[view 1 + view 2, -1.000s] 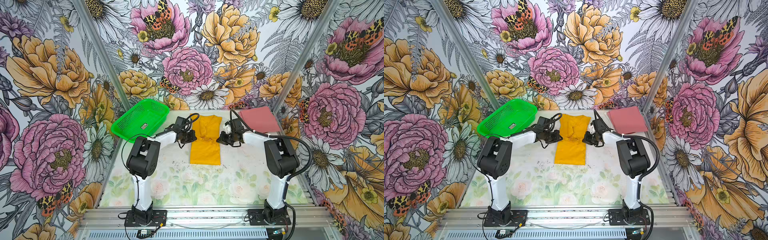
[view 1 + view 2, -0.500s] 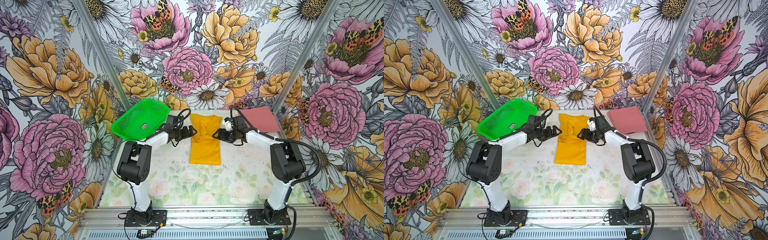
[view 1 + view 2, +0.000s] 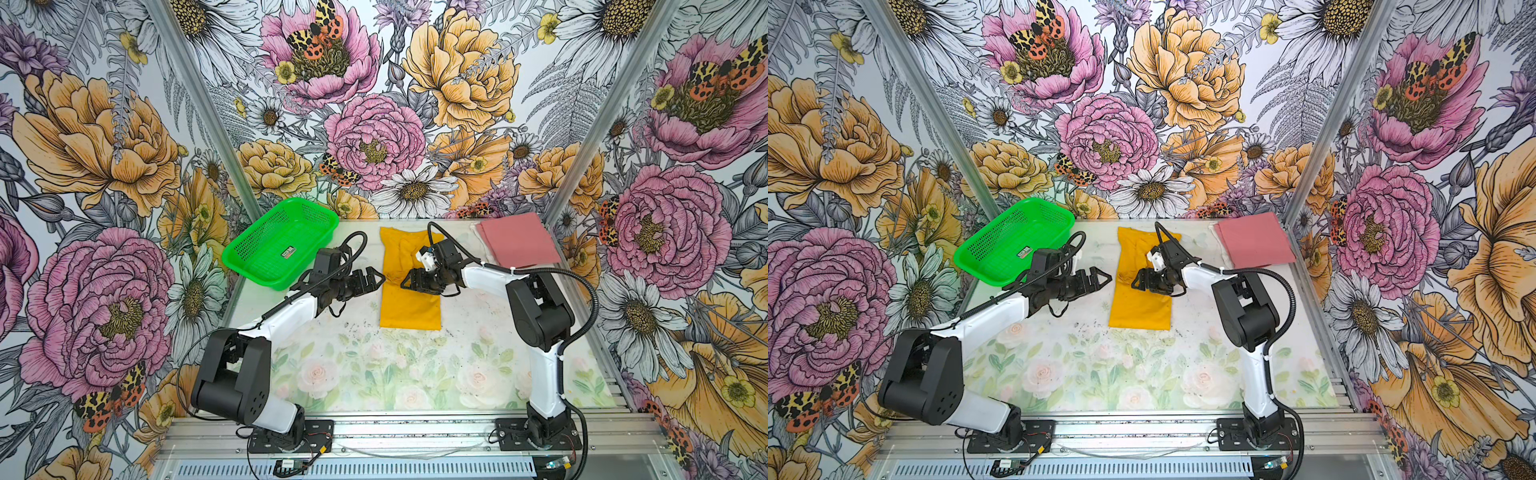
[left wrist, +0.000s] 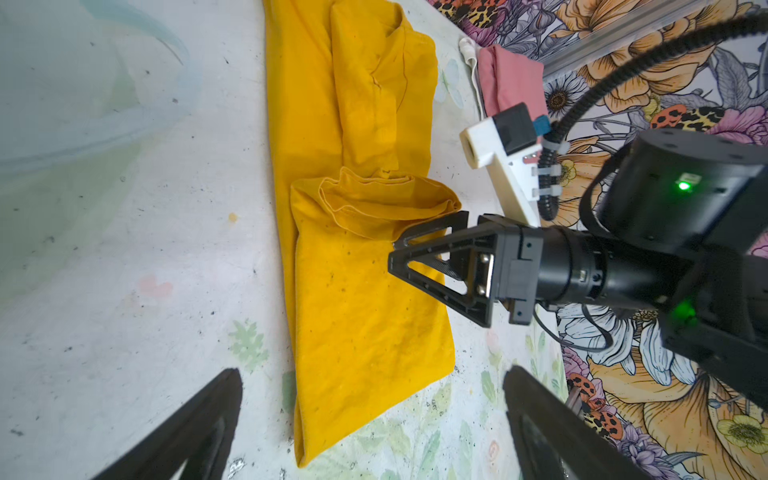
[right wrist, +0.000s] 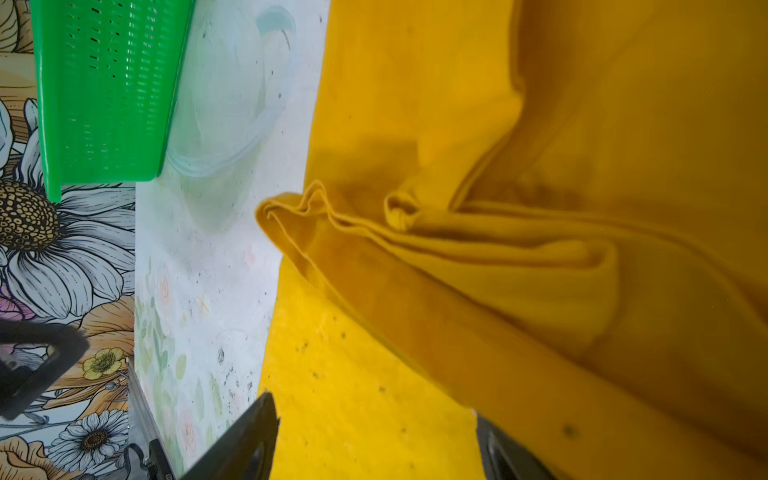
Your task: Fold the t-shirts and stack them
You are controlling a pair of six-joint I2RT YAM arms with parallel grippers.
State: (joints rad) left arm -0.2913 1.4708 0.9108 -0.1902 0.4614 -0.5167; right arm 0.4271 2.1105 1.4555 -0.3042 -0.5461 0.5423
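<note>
The mustard-yellow t-shirt (image 3: 409, 297) (image 3: 1140, 305) lies folded into a long strip at the middle back of the table, with a bunched sleeve fold (image 4: 386, 201) (image 5: 478, 249) across its middle. The pink t-shirt (image 3: 517, 241) (image 3: 1254, 241) lies folded flat at the back right. My left gripper (image 3: 376, 280) (image 3: 1104, 279) (image 4: 374, 432) stands open just left of the yellow strip and holds nothing. Over the strip's right edge, my right gripper (image 3: 407, 281) (image 3: 1137, 283) (image 5: 374, 449) is open just above the cloth, its jaws empty.
A bright green mesh basket (image 3: 282, 243) (image 3: 1013, 245) (image 5: 104, 83) stands empty at the back left, close behind my left arm. Floral walls and metal posts close in the table on three sides. A white cloth edge (image 4: 471, 54) shows beside the pink t-shirt.
Both grippers were shut at the yellow t-shirt's sides and have opened, letting it go. The left gripper has drawn back off the cloth to the left; both arms have shifted slightly.
</note>
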